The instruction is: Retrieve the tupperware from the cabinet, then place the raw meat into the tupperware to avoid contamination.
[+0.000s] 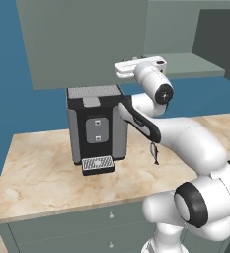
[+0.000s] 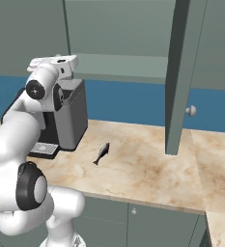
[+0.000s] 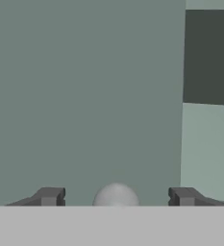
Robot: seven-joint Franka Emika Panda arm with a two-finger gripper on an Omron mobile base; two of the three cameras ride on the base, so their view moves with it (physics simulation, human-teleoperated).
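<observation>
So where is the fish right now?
The fish lies flat on the marble counter, just right of the coffee machine and left of the open cabinet door, untouched.

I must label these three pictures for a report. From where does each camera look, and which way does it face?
Left base view: behind the arm's left, facing the coffee machine and cabinet; arm at lower right.
Right base view: behind its right, facing the counter and open cabinet door; arm at lower left.
Hand view: on the hand, facing a closed cabinet door; gripper open around its knob.
Both base views share the fish.
</observation>
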